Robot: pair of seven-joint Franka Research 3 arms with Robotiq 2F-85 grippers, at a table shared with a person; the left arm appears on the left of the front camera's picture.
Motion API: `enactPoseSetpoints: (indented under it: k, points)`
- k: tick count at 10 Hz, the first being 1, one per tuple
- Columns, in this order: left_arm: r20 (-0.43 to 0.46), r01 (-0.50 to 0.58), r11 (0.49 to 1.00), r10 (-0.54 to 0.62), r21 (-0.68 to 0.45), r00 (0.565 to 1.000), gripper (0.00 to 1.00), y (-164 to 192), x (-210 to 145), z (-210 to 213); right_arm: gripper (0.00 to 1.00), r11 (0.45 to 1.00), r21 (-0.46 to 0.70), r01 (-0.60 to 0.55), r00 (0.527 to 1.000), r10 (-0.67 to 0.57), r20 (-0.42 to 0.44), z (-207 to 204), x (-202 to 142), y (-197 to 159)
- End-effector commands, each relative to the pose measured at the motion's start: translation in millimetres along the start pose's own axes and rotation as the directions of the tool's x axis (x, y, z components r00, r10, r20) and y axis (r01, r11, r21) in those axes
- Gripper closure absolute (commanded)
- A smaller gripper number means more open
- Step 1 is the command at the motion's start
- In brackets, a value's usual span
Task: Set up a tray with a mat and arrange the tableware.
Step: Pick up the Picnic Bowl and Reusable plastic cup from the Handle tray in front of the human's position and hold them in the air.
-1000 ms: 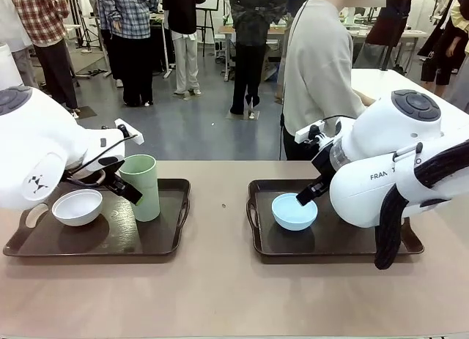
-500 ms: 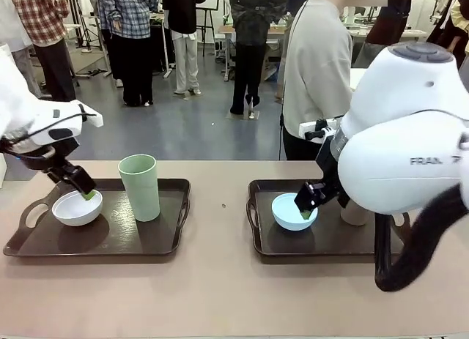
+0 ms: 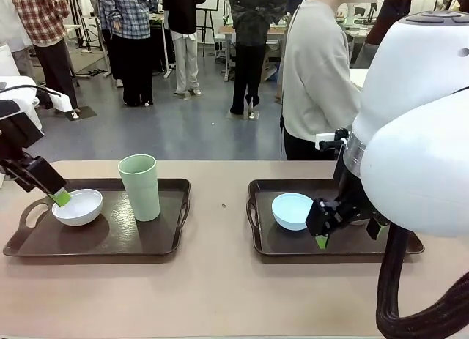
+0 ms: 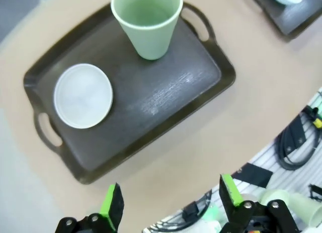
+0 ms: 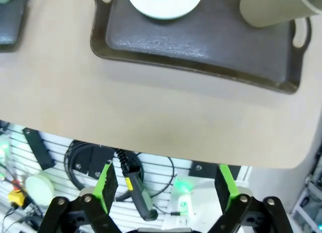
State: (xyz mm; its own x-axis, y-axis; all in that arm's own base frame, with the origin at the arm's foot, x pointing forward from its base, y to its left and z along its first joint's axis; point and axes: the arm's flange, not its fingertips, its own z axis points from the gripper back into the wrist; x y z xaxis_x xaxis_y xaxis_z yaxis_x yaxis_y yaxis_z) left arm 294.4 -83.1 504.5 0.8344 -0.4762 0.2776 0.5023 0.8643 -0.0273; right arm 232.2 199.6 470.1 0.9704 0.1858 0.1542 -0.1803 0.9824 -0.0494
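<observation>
Left claw [image 4: 170, 200]: jaws apart, empty, above the bench [image 4: 211, 132] edge; white bowl [image 4: 83, 95] and pale green cup [image 4: 147, 21] stand on the left tray [image 4: 166, 87]. Right claw [image 5: 165, 186]: jaws apart, empty; light blue bowl [image 5: 163, 1] and tan cup [image 5: 271, 6] stand on the right tray [image 5: 201, 42].

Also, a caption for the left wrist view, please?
White bowl and pale green cup on a dark tray.

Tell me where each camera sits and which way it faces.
Front: between the arms, facing across the table to the person; left pincer and right pincer show.
Left wrist: high, looking down on white bowl and green cup; own open fingers below.
Right wrist: high, looking down on blue bowl and table edge; own open fingers below.
Shared: front and left wrist both show the green cup.
</observation>
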Motion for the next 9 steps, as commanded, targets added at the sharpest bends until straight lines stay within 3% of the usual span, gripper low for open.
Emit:
enactPoseSetpoints:
  k: [1,2,3,6,8,9]
  points:
    - [0.0,0.011,0.999,-0.011,0.03,1.0,0.0,6.2,12.0,-17.0,0.0,0.999,0.018,-0.027,1.0,0.026,0.016,-8.4,14.6,-3.0]
    - [0.0,0.0,1.0,0.0,0.0,1.0,0.0,0.0,0.0,0.0,0.0,1.0,0.0,0.0,1.0,0.0,0.0,0.0,0.0,0.0]
    - [0.0,-0.056,0.997,0.056,-0.048,0.998,0.0,10.8,13.2,4.3,0.0,0.994,0.106,0.024,1.0,-0.025,0.005,-1.2,15.4,-20.8]
    - [0.03,-0.192,0.947,0.207,-0.258,0.978,0.0,49.2,18.6,2.0,0.0,0.92,0.368,0.136,0.973,-0.195,0.126,30.2,-9.6,-126.3]
    - [0.012,-0.214,0.836,0.255,-0.505,0.967,0.0,79.2,12.0,6.8,0.0,0.817,0.549,0.178,0.943,-0.301,0.142,37.9,-40.3,-185.0]
    - [-0.015,-0.22,0.786,0.26,-0.577,0.966,0.0,97.5,10.6,11.2,0.0,0.766,0.609,0.206,0.93,-0.346,0.121,35.2,-52.7,-208.9]
